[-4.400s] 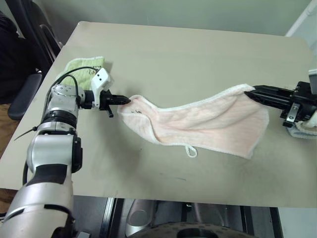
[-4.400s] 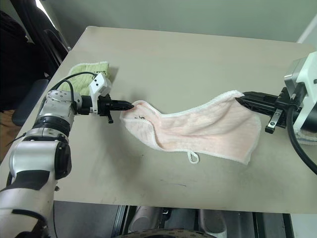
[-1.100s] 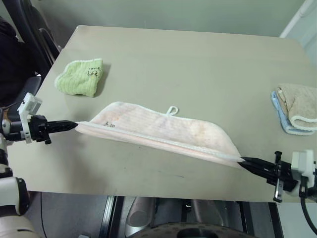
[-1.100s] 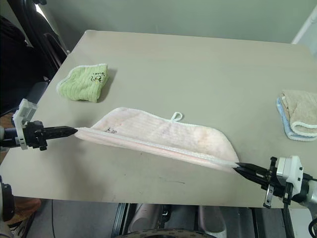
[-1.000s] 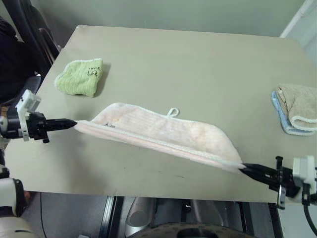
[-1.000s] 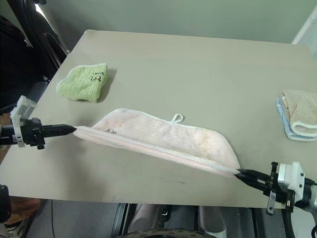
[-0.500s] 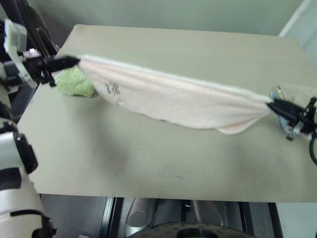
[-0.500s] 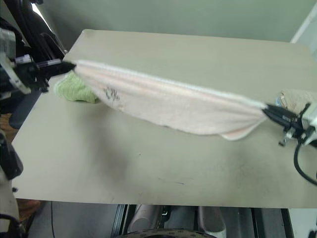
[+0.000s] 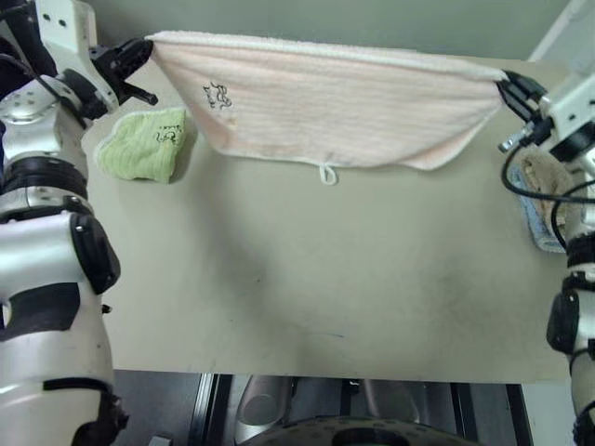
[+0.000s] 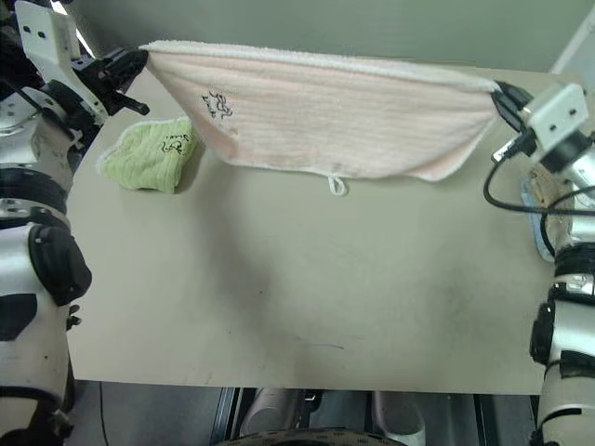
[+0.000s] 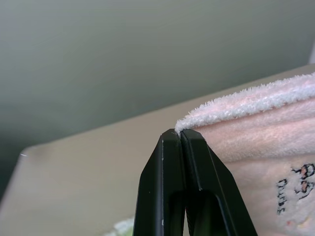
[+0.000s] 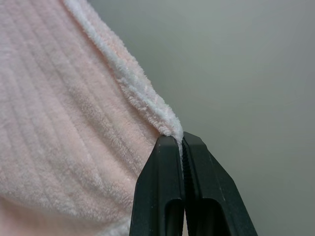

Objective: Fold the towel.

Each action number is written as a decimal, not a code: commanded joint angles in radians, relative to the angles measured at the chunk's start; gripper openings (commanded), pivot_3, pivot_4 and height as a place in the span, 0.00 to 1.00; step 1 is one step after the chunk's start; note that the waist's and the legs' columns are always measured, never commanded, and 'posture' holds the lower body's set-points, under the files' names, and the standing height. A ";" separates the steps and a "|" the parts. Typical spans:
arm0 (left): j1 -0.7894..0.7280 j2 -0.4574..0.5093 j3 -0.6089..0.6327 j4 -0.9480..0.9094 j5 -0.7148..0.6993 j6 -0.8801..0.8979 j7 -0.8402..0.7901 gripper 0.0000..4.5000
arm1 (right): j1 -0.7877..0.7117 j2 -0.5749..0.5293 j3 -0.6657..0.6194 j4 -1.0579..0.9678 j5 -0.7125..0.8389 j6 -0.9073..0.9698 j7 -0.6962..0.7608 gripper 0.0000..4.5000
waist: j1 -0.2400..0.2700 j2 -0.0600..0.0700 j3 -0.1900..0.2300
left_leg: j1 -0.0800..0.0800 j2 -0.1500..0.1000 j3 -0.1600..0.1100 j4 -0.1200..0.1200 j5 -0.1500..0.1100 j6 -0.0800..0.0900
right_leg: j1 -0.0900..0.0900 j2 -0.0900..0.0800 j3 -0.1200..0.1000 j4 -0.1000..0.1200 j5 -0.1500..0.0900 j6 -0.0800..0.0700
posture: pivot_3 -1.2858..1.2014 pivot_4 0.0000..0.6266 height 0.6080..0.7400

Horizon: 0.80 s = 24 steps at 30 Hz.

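The pale pink towel (image 9: 325,102) hangs stretched in the air above the far half of the table, its top edge taut between both grippers and its white loop (image 9: 326,174) dangling from the lower edge. A small dark embroidered mark (image 9: 218,93) sits near its left end. My left gripper (image 9: 144,46) is shut on the towel's upper left corner (image 11: 183,129). At the other end, my right gripper (image 9: 505,82) is shut on the upper right corner (image 12: 175,133). The towel's lower edge hangs free of the table (image 9: 307,279).
A folded light green towel (image 9: 144,144) lies at the table's far left, below my left gripper. Beige and blue towels (image 9: 541,186) lie at the right edge, partly behind my right arm. A dark chair stands off the table's left side.
Both grippers have risen and moved toward the far side, lifting the towel from a slanting sag over the table to a high, nearly level spread. The loop now hangs at the bottom.
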 commanded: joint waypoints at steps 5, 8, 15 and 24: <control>-0.026 0.080 0.110 0.024 -0.017 -0.020 0.063 0.00 | -0.065 -0.029 -0.069 0.207 0.052 -0.134 -0.027 0.00 | 0.002 0.000 0.000 | -0.002 0.000 0.001 -0.002 0.000 -0.001 | -0.003 0.000 0.000 -0.001 0.000 -0.001 | 0.52 0.24 0.95; 0.012 0.096 0.120 0.017 -0.025 0.024 -0.104 0.00 | 0.014 -0.006 -0.088 0.153 0.144 -0.113 0.111 0.00 | 0.005 0.001 0.000 | -0.002 0.001 0.000 -0.002 -0.003 -0.002 | -0.002 0.000 0.000 -0.002 -0.001 -0.002 | 0.52 0.24 0.95; 0.148 0.190 0.129 -0.004 -0.044 0.205 -0.457 0.00 | 0.499 0.069 -0.080 -0.408 0.399 0.125 0.316 0.00 | 0.002 0.000 0.001 | -0.005 0.003 0.001 0.000 -0.003 -0.005 | -0.005 0.002 -0.001 -0.001 -0.002 -0.004 | 0.52 0.24 0.95; 0.285 0.266 0.128 -0.063 -0.069 0.438 -0.710 0.00 | 0.901 0.040 -0.094 -0.797 0.415 0.269 0.314 0.00 | 0.001 0.000 0.000 | 0.007 0.004 -0.001 0.003 -0.006 0.001 | 0.008 0.002 -0.001 0.002 -0.005 -0.014 | 0.52 0.24 0.95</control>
